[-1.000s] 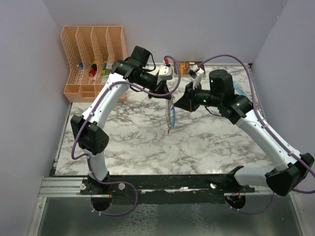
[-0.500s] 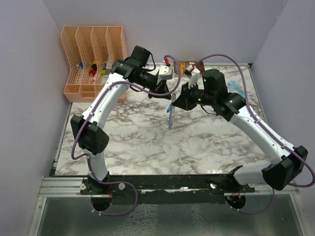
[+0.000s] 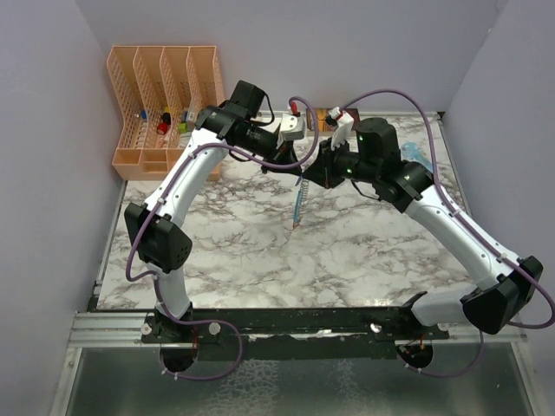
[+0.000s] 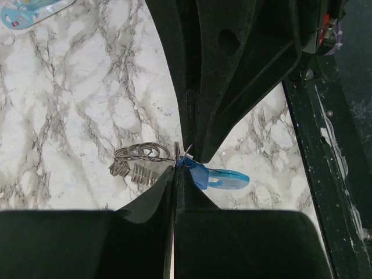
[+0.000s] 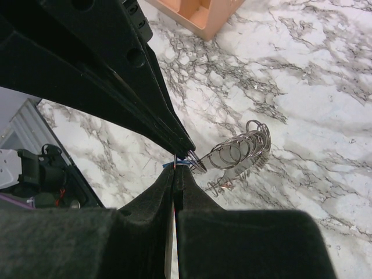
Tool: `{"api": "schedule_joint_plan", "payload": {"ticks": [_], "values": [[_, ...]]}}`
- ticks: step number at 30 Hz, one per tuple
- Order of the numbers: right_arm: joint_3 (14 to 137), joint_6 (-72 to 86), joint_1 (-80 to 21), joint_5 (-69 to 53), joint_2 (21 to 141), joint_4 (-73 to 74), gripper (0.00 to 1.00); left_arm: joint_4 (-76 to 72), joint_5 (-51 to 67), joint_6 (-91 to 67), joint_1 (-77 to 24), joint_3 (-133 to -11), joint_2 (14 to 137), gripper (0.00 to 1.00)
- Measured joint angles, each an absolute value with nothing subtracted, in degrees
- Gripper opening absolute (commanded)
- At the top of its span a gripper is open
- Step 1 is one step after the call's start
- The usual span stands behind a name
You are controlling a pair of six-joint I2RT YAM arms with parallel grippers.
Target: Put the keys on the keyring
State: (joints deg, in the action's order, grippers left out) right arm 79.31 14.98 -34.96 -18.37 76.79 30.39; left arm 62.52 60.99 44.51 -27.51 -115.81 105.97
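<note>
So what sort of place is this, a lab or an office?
Likely a lab test cell: two robot arms bolted to a rail, a marbled table boxed in by lilac walls, an orange organizer.

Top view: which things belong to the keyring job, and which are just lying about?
Job:
- keyring, hanging where the tools meet
- left tool, shut on it
- right tool, shut, tip at the ring

Lying about:
- orange rack
- pale-blue see-through object
</note>
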Motion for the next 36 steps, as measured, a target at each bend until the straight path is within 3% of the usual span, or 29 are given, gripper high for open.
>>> {"api": "schedule_joint_plan", "payload": {"ticks": [18,36], "values": [[85.32,13.15,-35.20,-14.83,69.78,38.81,0.01,62.43,60.95,44.53,-26.83,-115.81,105.97,0.00],[75.83,11.68,-35.22,-16.12,72.75,33.95,0.01,62.37,60.99,43.90,-26.81,-116.44,105.97,0.00]]}}
